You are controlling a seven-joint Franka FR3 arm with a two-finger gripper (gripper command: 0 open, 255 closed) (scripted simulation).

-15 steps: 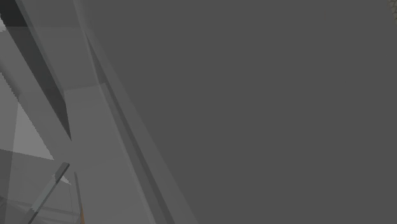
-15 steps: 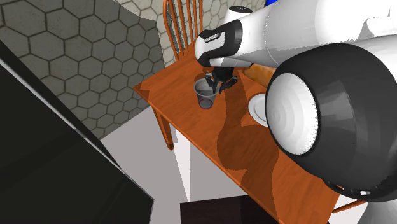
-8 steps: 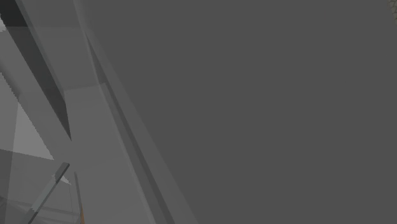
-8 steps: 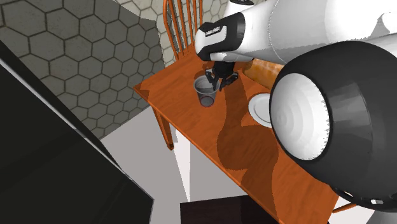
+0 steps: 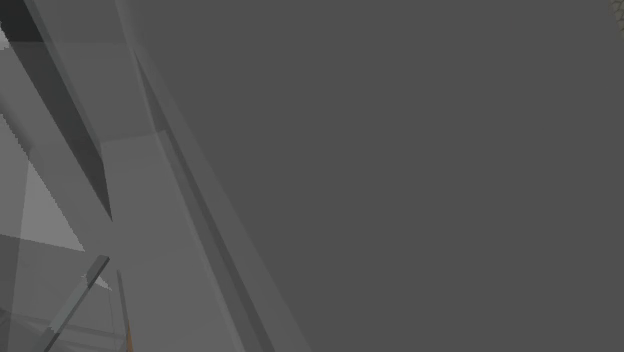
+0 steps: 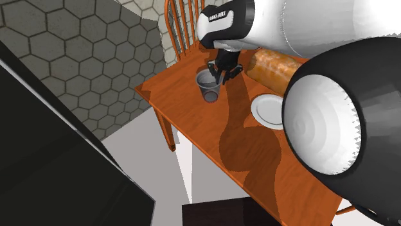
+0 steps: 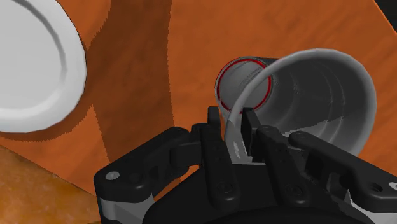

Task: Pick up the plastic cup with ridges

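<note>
As its mouth looks too wide to span, the grey ridged cup [image 7: 318,89] is clenched by 1 wall in the gripper [image 7: 235,122] | white plate [image 6: 265,110] well apart | lift judged under way.

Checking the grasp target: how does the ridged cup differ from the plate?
The cup is grey, deep and ridged; the plate is white and shallow. The cup's rim is clasped by the gripper; the plate lies free. Both are round, over the wooden table.
</note>
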